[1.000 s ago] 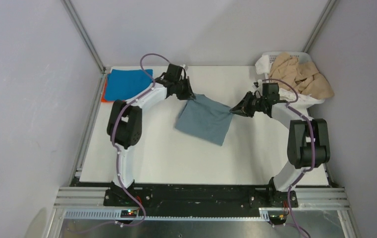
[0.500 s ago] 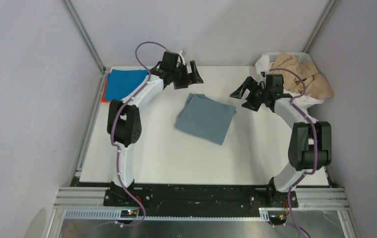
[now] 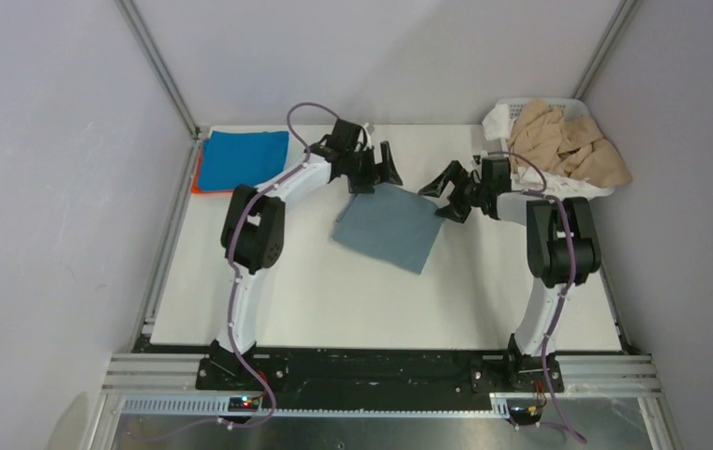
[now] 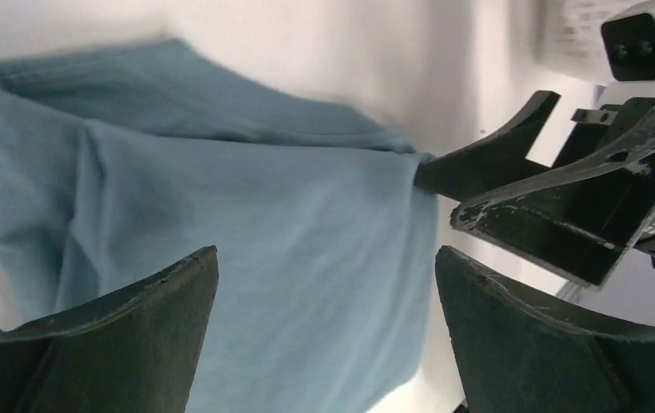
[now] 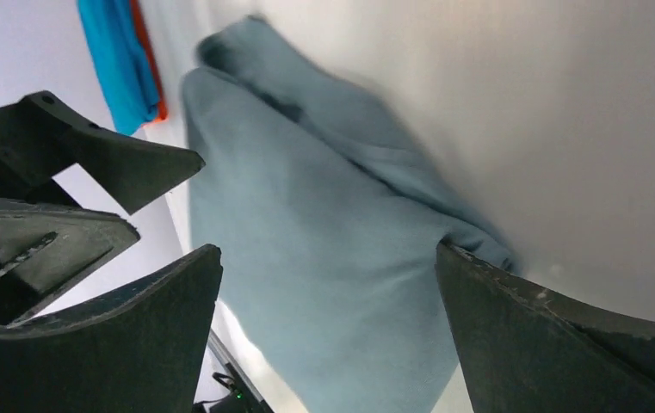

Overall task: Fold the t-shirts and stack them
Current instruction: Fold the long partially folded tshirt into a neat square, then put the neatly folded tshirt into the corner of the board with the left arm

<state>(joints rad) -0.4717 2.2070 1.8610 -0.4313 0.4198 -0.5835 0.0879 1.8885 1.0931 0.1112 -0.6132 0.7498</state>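
Grey-blue t-shirt [image 3: 388, 230] lies folded; I see left gripper [image 3: 378, 178] and right gripper [image 3: 442, 198] both spread apart at its far corners.

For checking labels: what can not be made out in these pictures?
- Orange shirt, top view: only a thin edge shows under the bright blue shirt.
- White basket, top view: tan shirts cover most of it; their number cannot be counted.
- Grey-blue shirt, top view: its far corners lie under the open left gripper and right gripper.
- Wrist views: the shirt's edges are blurred.
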